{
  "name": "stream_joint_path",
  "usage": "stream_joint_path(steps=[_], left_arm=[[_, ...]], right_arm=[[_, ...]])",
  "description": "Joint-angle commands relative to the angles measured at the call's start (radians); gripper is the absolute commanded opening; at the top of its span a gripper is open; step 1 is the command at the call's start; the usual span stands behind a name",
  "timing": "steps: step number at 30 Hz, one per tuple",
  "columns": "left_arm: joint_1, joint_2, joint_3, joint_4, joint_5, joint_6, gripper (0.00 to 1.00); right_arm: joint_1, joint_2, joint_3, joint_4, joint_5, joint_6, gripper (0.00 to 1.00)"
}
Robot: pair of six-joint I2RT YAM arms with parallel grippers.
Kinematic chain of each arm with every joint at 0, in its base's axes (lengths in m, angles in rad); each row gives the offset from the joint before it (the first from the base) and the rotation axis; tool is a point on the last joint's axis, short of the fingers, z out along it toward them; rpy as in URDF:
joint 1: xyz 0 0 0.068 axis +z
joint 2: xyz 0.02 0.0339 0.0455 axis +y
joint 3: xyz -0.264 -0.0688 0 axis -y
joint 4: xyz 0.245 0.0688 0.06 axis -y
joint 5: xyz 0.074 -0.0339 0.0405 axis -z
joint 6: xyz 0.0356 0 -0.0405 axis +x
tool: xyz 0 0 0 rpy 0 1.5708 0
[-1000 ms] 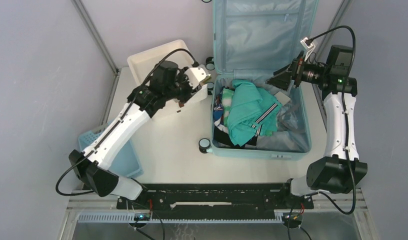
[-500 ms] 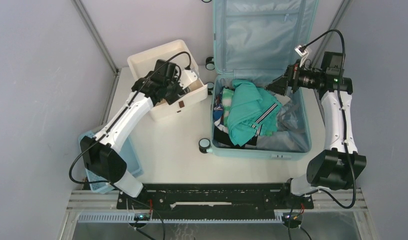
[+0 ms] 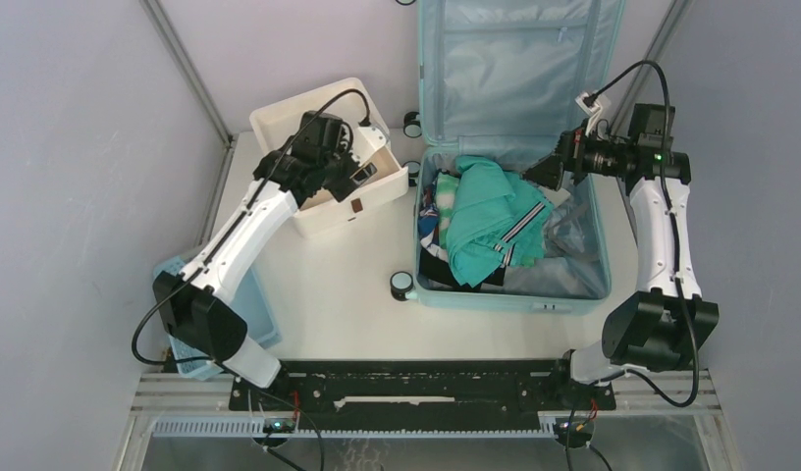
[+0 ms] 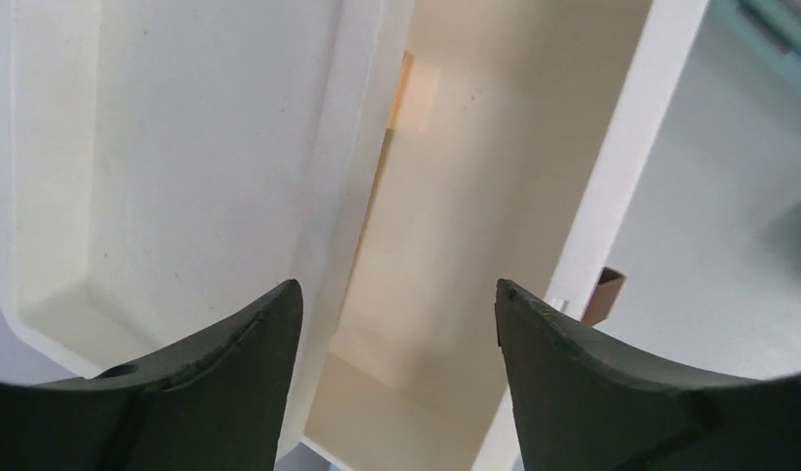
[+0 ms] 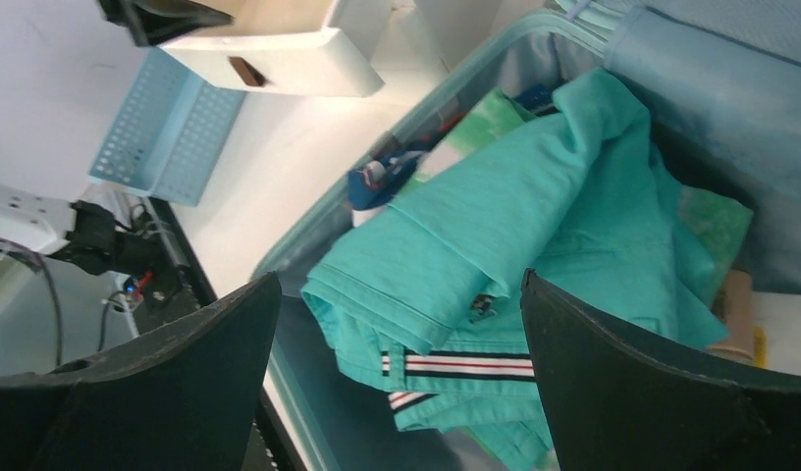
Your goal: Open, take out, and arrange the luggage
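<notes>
The luggage (image 3: 519,59) lay open on the right part of the table (image 3: 328,285), a big light-blue hard shell. Its lid was raised at the far side and showed pale blue-grey lining. Three black-and-white wheels (image 3: 402,285) stuck out from its left side. In its lower half, dark and striped clothes lay by the left wall. A teal garment (image 3: 490,211) with striped trim was heaped over the middle and covered much of what lay under it. At the right wall lay something grey and crumpled that could not be made out.

Well to the left of the luggage, a blue lattice basket (image 3: 254,314) sat partly hidden under the left arm. Nearer the luggage, just left of its lid hinge, stood a white drawer unit (image 3: 279,113) with a brown handle. The left gripper (image 4: 397,294) hung over the unit's inside, its fingers spread apart and holding nothing. Above the luggage's right wall, the right gripper (image 5: 400,280) pointed at the teal garment without touching it, its jaws wide apart and empty.
</notes>
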Motion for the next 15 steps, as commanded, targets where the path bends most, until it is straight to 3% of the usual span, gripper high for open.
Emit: stream_joint_path(steps=[1, 5, 7, 12, 15], left_arm=[[0.002, -0.105, 0.065, 0.075, 0.120, -0.155, 0.75], [0.002, -0.167, 0.006, 0.138, 0.279, -0.289, 0.72], [0.002, -0.211, -0.070, 0.198, 0.355, -0.354, 0.65], [-0.043, -0.276, -0.243, 0.295, 0.423, -0.420, 0.30], [-0.080, -0.267, -0.293, 0.280, 0.379, -0.400, 0.20]], right_arm=[[-0.014, 0.003, -0.016, 0.001, 0.097, -0.103, 1.00], [-0.043, 0.019, -0.040, 0.030, 0.131, -0.115, 1.00], [-0.054, 0.027, -0.041, 0.032, 0.138, -0.116, 1.00], [-0.059, 0.041, -0.058, 0.032, 0.158, -0.135, 1.00], [-0.058, 0.051, -0.065, 0.032, 0.167, -0.144, 1.00]])
